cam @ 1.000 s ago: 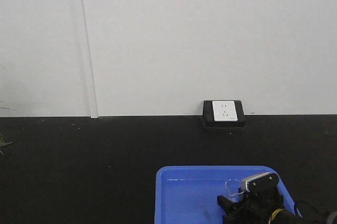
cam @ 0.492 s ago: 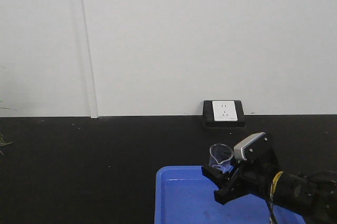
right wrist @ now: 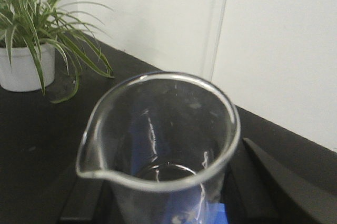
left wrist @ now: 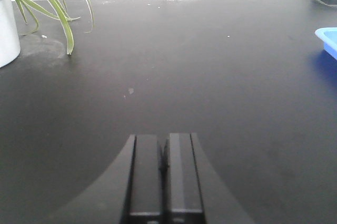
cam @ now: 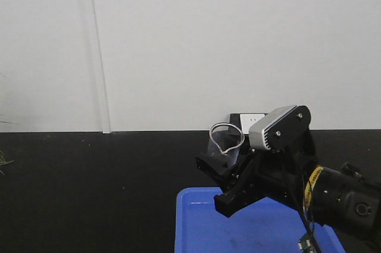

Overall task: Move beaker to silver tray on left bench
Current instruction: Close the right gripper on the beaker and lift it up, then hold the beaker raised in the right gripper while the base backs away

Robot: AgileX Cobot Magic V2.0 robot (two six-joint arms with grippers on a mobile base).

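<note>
Here the right gripper [cam: 219, 172] is reaching in from the lower right of the front view and is clamping the beaker [cam: 224, 143] between its black fingers. The beaker is hanging in the air just right of centre, above the far left corner of the blue tray [cam: 196, 223] and touching neither the tray nor the bench. It is leaning a little, with its pour lip pointing toward the lower left of the frame. Behind it, a wall socket [cam: 253, 120] is peeking out where the white wall [cam: 208, 44] is meeting the black bench [cam: 89, 175], and the grey camera housing on the wrist is covering part of that socket.

In the right wrist view the beaker is filling the lower middle of the frame, its rim open toward the camera, its lip at the lower left, blue showing through the glass. Dark fingers are flanking it at the lower left and lower right. A spider plant [right wrist: 37, 18] in a white pot [right wrist: 23, 71] is sitting on the bench in the upper left.

In the left wrist view the left gripper [left wrist: 164, 142] is holding nothing at the bottom centre; its two pads are pressing together with only a thin slit between them, over bare black worktop.
</note>
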